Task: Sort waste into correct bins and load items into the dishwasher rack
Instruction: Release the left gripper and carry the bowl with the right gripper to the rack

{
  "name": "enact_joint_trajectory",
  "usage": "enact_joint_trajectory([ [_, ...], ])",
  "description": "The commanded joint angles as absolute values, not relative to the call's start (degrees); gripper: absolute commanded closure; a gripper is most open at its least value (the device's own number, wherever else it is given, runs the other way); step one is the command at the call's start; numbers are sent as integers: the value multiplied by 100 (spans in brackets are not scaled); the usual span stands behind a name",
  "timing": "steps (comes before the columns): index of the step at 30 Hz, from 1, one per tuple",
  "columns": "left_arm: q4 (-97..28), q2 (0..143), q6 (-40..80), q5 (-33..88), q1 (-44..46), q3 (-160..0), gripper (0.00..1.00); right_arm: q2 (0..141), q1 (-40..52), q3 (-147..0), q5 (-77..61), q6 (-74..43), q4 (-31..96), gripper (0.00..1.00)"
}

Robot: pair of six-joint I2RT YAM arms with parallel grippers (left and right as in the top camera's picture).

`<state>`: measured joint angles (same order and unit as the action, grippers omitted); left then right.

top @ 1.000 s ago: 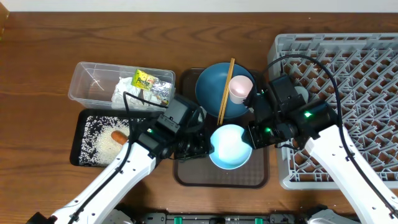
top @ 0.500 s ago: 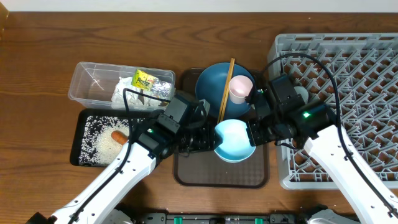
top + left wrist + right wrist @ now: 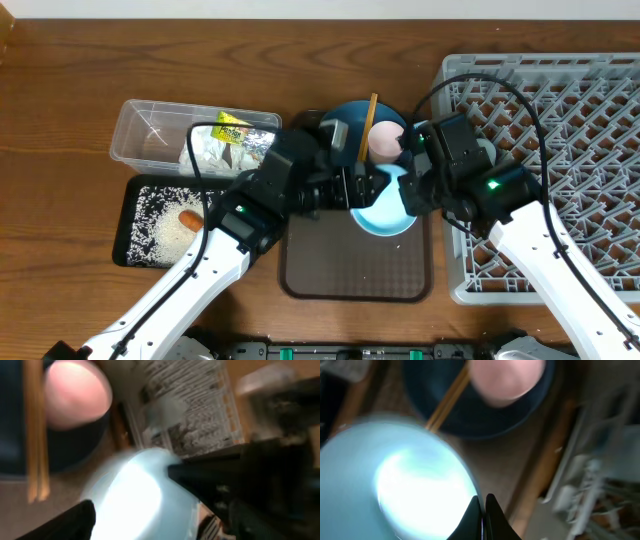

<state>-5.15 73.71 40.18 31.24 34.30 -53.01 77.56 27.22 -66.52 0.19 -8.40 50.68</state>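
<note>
My right gripper (image 3: 406, 192) (image 3: 481, 510) is shut on the rim of the light-blue bowl (image 3: 385, 208) (image 3: 405, 485), which is tilted above the brown tray (image 3: 350, 275). The left gripper (image 3: 352, 187) (image 3: 160, 512) stands open at the bowl's (image 3: 135, 495) left side, its fingers apart from the rim. Behind the bowl, the pale-pink cup (image 3: 385, 140) (image 3: 507, 377) and the chopsticks (image 3: 366, 125) (image 3: 35, 435) rest on the dark-blue plate (image 3: 340, 135). The clear tub (image 3: 150, 135) holds the napkin (image 3: 205, 150) and snack packet (image 3: 232, 130). Rice and the carrot (image 3: 189, 217) lie in the black tray (image 3: 135, 235). The grey rack (image 3: 570, 130) fills the right.
Another light-blue cup (image 3: 484, 150) sits at the rack's left side, just behind my right arm. Both arms crowd over the brown tray's back half. Bare wooden table (image 3: 60, 120) lies to the left of the bins.
The left gripper has opened and let go of the bowl. The right gripper has closed on its rim, and the bowl has moved toward the plate and tilted.
</note>
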Motion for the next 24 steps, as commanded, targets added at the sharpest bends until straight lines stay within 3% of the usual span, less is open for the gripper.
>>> enact_joint_trajectory([
  [1, -106, 7328, 3975, 3385, 3470, -5382, 8, 7725, 2766, -6696, 1256, -744, 4799, 99],
  [12, 176, 7330, 3972, 3387, 3247, -5380, 2, 7725, 2397, -6696, 4101, -97, 3524, 99],
  [19, 137, 7330, 3972, 3387, 3247, -5380, 1, 7765, 1590, -6696, 4327, 1260, 2394, 99],
  [24, 137, 7330, 3975, 3387, 3247, -5380, 0, 8038, 908, -6696, 4080, 3028, 1702, 99],
])
